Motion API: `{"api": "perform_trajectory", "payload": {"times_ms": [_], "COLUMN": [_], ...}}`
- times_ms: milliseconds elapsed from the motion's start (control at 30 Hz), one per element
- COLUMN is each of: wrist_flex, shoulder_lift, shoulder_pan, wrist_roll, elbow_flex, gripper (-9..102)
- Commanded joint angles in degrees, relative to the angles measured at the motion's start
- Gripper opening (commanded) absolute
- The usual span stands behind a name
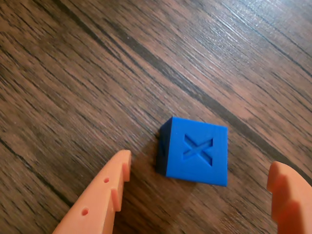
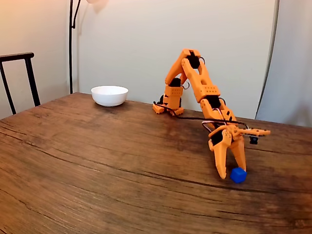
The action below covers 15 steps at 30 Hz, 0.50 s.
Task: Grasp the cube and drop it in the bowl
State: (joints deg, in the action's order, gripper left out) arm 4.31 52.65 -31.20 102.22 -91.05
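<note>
My pincer [image 1: 197,183] stands wide, straddling the cube [image 1: 195,151] on the surface [image 1: 97,73]. The cube sits skewed between my tips; closing could twist it loose. The bowl [image 2: 109,95] waits far off at ten o'clock.

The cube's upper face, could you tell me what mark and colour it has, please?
The cube is bright blue, with an X sunk into that face, clearest in the wrist view.

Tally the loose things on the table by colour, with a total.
Blue: 1, the cube, on the wood between the open tool's fingers.
White: 1, the bowl, at the table's far edge.
Total: 2
</note>
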Motion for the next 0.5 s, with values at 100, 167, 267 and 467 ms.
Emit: {"api": "perform_trajectory", "payload": {"times_ms": [100,167,267,467], "wrist_flex": [1.0,1.0,1.0,1.0], "shoulder_lift": [-0.4,-0.7,-0.9,-0.9], "shoulder_pan": [-0.3,-0.3,-0.3,-0.1], "wrist_roll": [0.1,0.0,-2.2,-2.7], "elbow_flex": [2.1,2.2,2.2,1.3], "gripper": [38,38,38,35]}}
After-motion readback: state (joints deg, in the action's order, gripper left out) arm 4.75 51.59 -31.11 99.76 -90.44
